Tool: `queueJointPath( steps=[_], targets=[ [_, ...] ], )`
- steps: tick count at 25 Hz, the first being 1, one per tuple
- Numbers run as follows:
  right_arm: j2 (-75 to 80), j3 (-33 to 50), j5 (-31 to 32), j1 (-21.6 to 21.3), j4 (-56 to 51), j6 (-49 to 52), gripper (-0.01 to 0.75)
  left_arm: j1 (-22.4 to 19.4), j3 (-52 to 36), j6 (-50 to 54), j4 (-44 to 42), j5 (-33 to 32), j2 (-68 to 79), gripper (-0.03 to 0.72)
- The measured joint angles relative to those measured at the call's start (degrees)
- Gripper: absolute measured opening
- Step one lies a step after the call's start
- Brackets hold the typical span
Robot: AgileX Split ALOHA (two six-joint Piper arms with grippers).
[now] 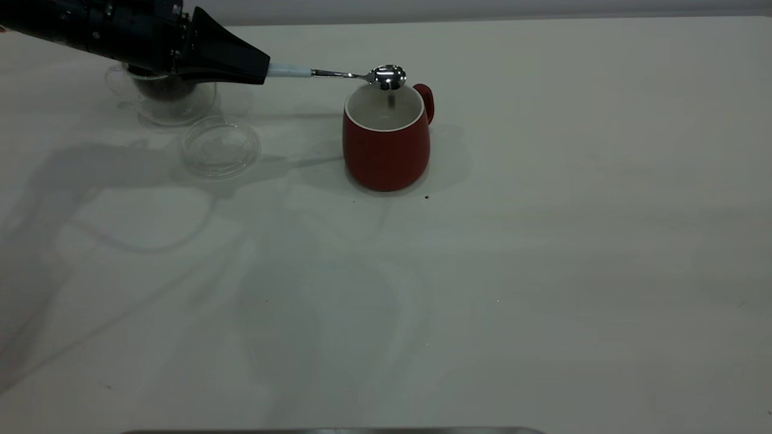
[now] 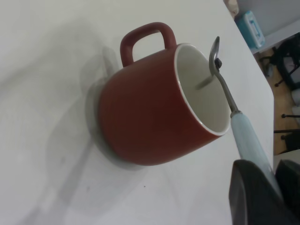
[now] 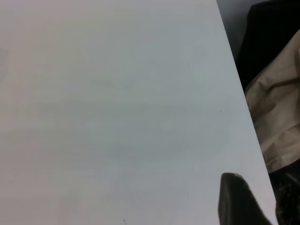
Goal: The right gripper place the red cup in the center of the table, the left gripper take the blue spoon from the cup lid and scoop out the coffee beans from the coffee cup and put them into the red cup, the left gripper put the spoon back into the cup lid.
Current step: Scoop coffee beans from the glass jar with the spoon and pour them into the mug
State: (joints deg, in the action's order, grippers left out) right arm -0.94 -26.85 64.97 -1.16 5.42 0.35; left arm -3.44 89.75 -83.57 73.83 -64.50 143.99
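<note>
Coffee beans (image 1: 163, 89) sit dark inside the coffee cup (image 1: 161, 96) at the upper left of the exterior frame, partly hidden by the left arm. The left gripper (image 1: 232, 60) pinches the pale handle of the blue spoon (image 1: 338, 73), jaws pressed on it, and holds the steel bowl over the far rim of the red cup (image 1: 386, 140), which stands a little above the middle of the frame on the table (image 1: 543, 271). A dark bean is visible at the spoon bowl, and another is falling, blurred, into the mug's white interior.

The bowl hangs at the very edge of the opening, so any beans it carries could fall outside or bounce off the lip; a dip could knock the rim. The cup lid (image 1: 220, 146) lies empty between glass cup and mug, under the return path. The right gripper (image 3: 243, 201) shows only as a dark tip in its wrist view, over bare table; its jaw state cannot be told.
</note>
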Motion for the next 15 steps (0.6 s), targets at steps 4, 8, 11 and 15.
queueJointPath(
  steps=[4,8,11,15],
  targets=[
    [0.0,0.0,0.0,0.0,0.0,0.0,0.243,0.0,0.0,-0.75,0.0,0.63,0.0,0.122],
    [0.0,0.0,0.0,0.0,0.0,0.0,0.243,0.0,0.0,-1.87,0.0,0.8,0.0,0.122],
    [0.0,0.0,0.0,0.0,0.0,0.0,0.243,0.0,0.0,-5.97,0.0,0.98,0.0,0.122],
    [0.0,0.0,0.0,0.0,0.0,0.0,0.243,0.0,0.0,-12.42,0.0,0.46,0.0,0.122]
  ],
)
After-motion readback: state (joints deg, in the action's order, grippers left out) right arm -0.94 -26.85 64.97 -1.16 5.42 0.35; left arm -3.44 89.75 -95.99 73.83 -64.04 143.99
